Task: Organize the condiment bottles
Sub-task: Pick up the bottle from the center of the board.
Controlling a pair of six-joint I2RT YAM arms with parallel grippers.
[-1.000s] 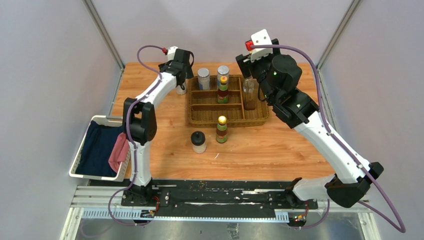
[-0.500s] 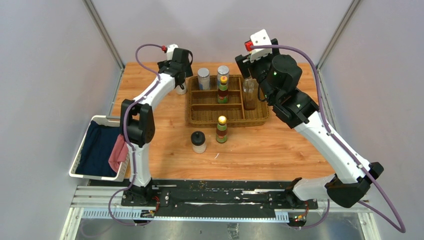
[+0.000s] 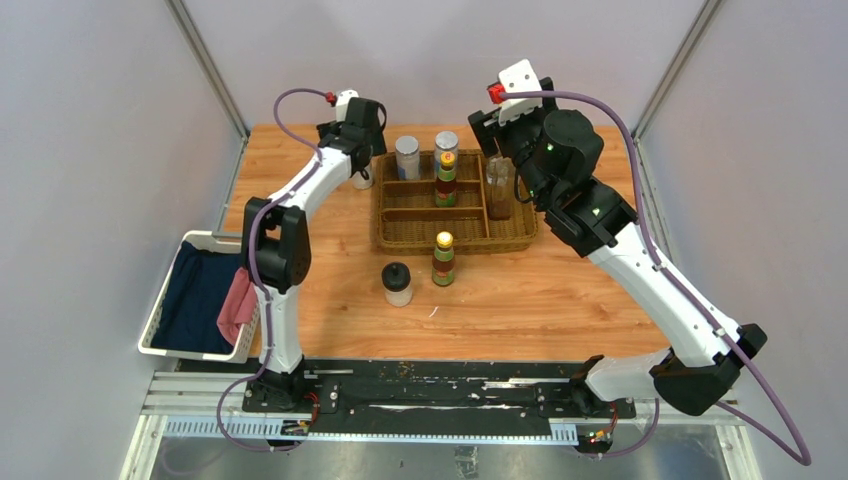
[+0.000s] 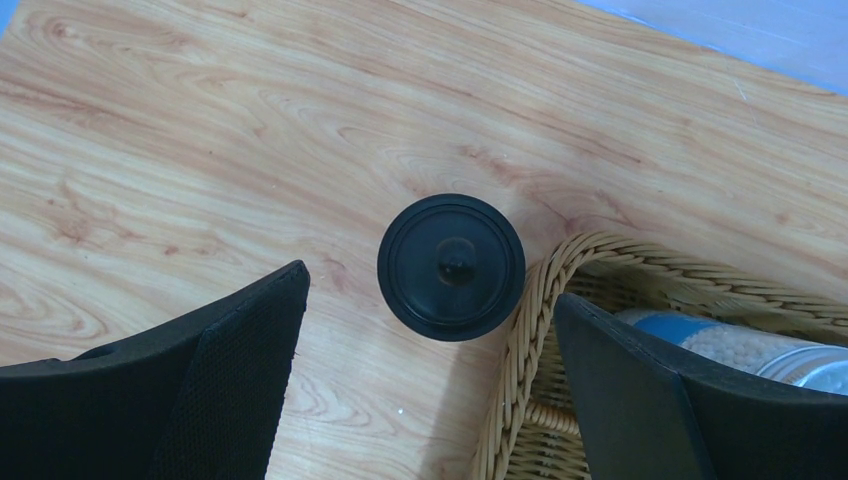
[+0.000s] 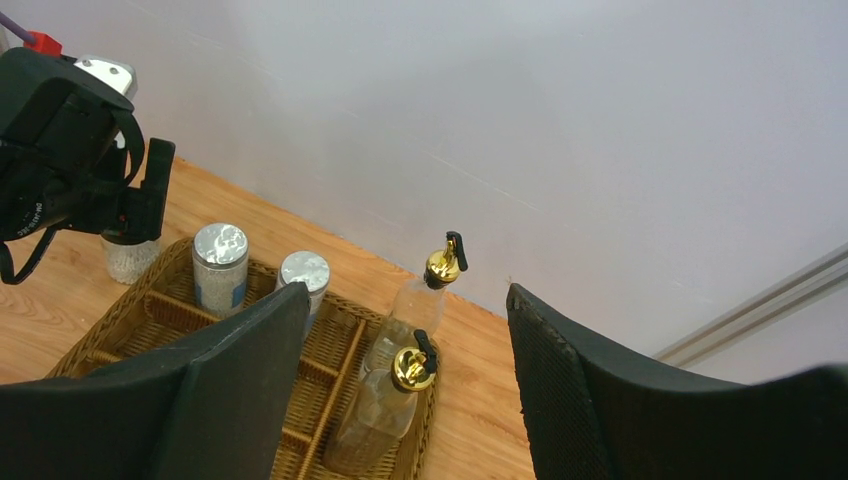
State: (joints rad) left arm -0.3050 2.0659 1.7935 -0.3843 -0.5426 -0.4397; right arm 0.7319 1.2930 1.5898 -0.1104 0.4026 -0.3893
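In the tray (image 3: 455, 245): five bottles (image 3: 446, 180) done | 10 o'clock: left gripper (image 4: 428, 292) gaping, empty, over jar (image 4: 451, 266) | right gripper (image 5: 406, 290) open, empty | 6 o'clock: near jar (image 3: 397, 284), sauce bottle (image 3: 443, 258) waiting

Looks like a robotics lab test cell, not a home or kitchen. Boxed in by plain pale wall panels (image 5: 500, 100) beyond the right fingers (image 5: 600, 400), joined at the corner by a bare metal post (image 5: 760, 310). Floored under the left fingers (image 4: 240, 390) with a wood-grain table (image 4: 200, 120). Edged, behind both, with a black mounting rail (image 3: 400, 395) on metal framing.
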